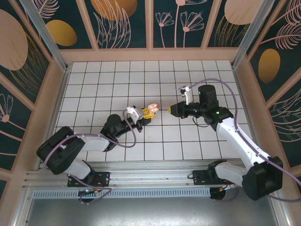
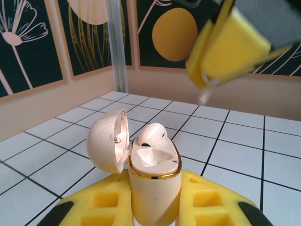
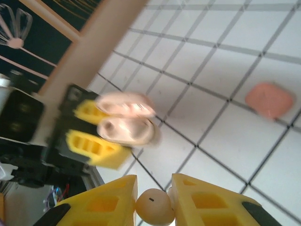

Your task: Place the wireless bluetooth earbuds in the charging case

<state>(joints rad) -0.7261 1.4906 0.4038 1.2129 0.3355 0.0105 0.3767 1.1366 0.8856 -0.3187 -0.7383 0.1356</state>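
My left gripper (image 1: 146, 114) (image 2: 154, 190) is shut on the charging case (image 2: 153, 183) (image 1: 152, 108), a pale pinkish case held upright off the floor. Its lid (image 2: 106, 141) hangs open to the left. One earbud (image 2: 152, 134) sits in the far well, and the near well (image 2: 157, 157) is bare. My right gripper (image 1: 170, 109) (image 3: 154, 190) is shut on the second earbud (image 3: 155, 207), a small round bud pinched between the yellow fingers (image 3: 106, 202). It hovers just right of the case (image 3: 127, 131), a short gap away, and its fingers (image 2: 230, 49) show blurred above the case.
A flat salmon-pink rounded object (image 3: 269, 100) lies on a white tile beyond the case. Wooden walls (image 1: 150, 54) ring the tiled floor, and an aluminium post (image 2: 117, 44) stands in the far corner.
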